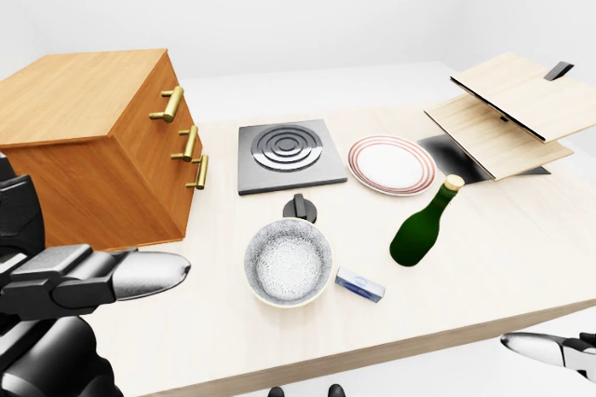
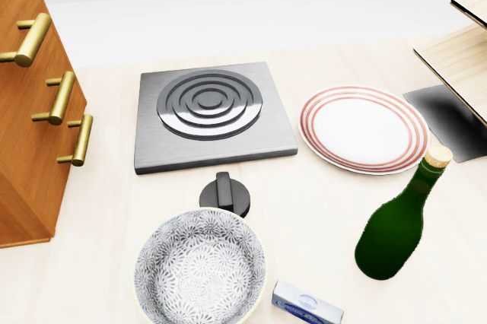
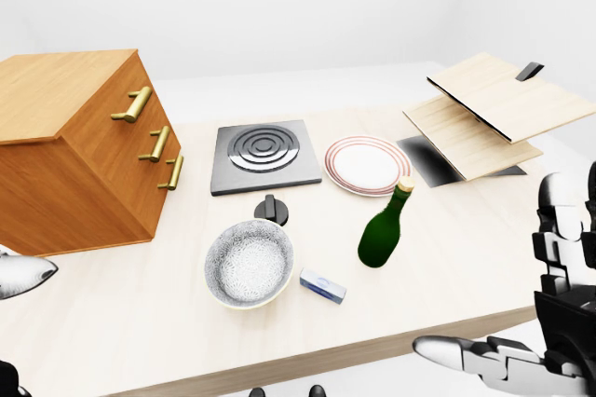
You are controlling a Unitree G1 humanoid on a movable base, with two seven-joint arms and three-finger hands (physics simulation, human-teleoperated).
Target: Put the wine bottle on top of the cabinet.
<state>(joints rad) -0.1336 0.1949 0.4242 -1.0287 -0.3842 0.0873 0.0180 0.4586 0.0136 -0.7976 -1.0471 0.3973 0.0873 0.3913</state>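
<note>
**Bottle untouched on the table, cabinet top waiting**

The wine bottle (image 1: 424,225) stands upright on the table (image 1: 484,248), right of the table's middle but nearer the middle than the right edge and a little in from the near edge, with its cork still in. Nothing holds it, so the task looks not yet begun: the grasp, the lift and the carry to the cabinet all remain.

The right hand (image 3: 503,357) hangs below the near edge toward the right corner, fingers stretched out flat and empty, well apart from the bottle. The left hand (image 1: 93,276) sits at the near left corner, also holding nothing; its fingers look extended, though only part of it shows.

The cabinet (image 1: 102,150) stands at the table's left edge, its drawer handles facing the middle of the table. Its flat wooden top shows nothing on it, so the goal spot seems free.

Just beyond the bottle lies a striped plate (image 1: 391,164). To the left of it, toward the near edge, are a small blue box (image 1: 360,285) and a patterned bowl (image 1: 288,262). A black knob (image 1: 299,208) and a hotplate (image 1: 278,155) sit in the middle. A wooden rack (image 1: 507,113) rises at the far right corner.

By my reading, the bowl, knob and hotplate lie between bottle and cabinet, so the carry must pass high over them, and the cabinet top is taller than the bottle.
</note>
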